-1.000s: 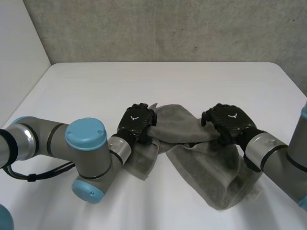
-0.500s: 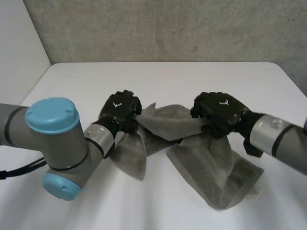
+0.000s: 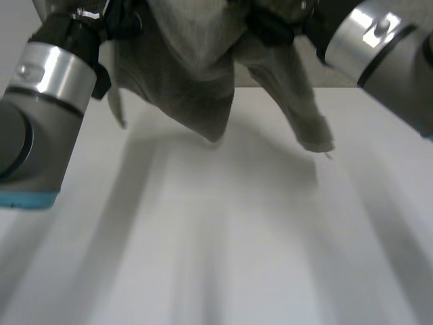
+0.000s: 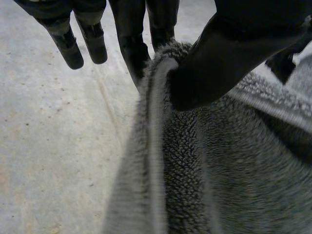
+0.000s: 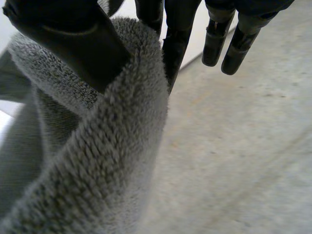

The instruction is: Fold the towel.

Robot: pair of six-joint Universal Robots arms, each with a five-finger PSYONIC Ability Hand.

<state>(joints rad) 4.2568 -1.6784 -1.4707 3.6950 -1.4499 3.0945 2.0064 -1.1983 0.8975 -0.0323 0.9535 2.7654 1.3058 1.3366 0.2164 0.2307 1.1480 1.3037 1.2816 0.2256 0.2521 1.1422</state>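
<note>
The grey towel [image 3: 196, 68] hangs in the air above the white table [image 3: 237, 244], held up between both hands. My left hand [image 3: 120, 22] grips its upper edge on the left side; in the left wrist view the thumb [image 4: 234, 53] pinches the towel's hemmed edge [image 4: 156, 146] against the fingers. My right hand [image 3: 277, 28] holds the upper edge on the right side; in the right wrist view its thumb [image 5: 68, 39] presses a thick fold of towel [image 5: 97, 161] against the fingers. Two loose ends dangle low, one in the middle and one to the right.
The grey left forearm [image 3: 40, 101] and the right forearm [image 3: 379, 47] stand high and close in front of the head camera. A grey concrete wall [image 4: 48, 136] lies behind the hands.
Both hands closed on the towel's edge and lifted it off the table. They rose steeply, and the towel went from lying crumpled to hanging free.
</note>
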